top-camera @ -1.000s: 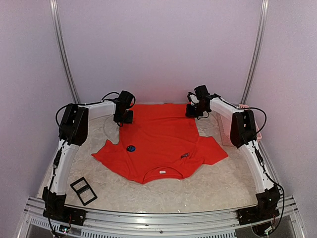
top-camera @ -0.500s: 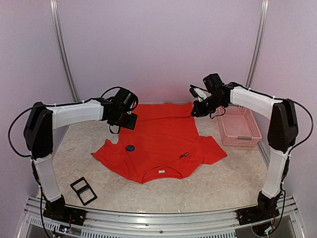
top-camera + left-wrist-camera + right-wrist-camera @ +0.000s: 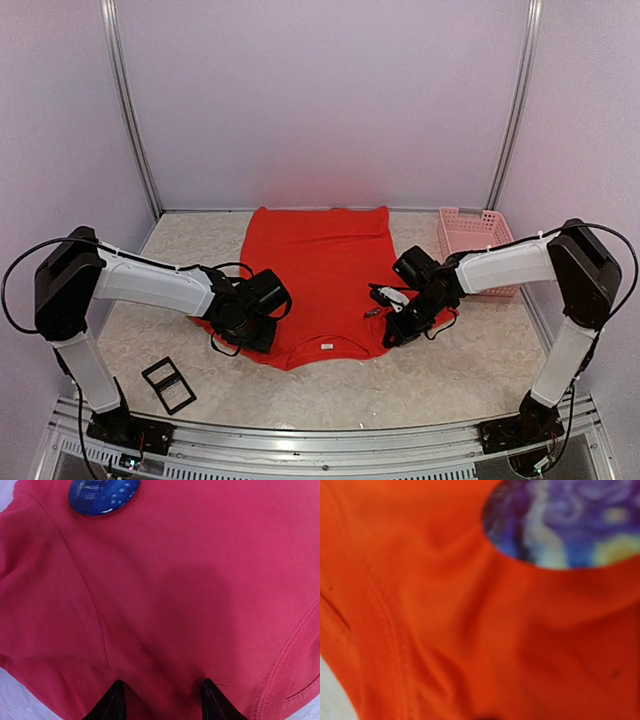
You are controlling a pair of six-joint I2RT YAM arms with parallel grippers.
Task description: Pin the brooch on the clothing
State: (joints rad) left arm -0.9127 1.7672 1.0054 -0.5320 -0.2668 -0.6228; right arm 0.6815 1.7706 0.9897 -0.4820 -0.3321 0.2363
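Note:
The clothing point(image 3: 318, 262), a bright red T-shirt, lies flat with its neckline and white label point(image 3: 327, 346) toward me. My left gripper point(image 3: 246, 320) is down on its left shoulder. In the left wrist view the gripper point(image 3: 164, 701) has its fingertips point(image 3: 116, 702) apart, resting on the red fabric point(image 3: 190, 580), and a round blue brooch point(image 3: 104, 495) lies beyond them. My right gripper point(image 3: 398, 322) is low over the right shoulder and shut. Its view is blurred, showing orange-red cloth point(image 3: 445, 630) and a round purple swirl-patterned brooch point(image 3: 565, 520) close ahead.
A pink basket point(image 3: 470, 235) stands at the right beside the shirt's hem. A black two-window frame point(image 3: 168, 385) lies on the marbled table point(image 3: 450, 375) near the left arm's base. Walls and metal rails close off the back and sides.
Both arms have swung from the shirt's far hem down to its near shoulders. The left arm now covers the blue brooch in the top view.

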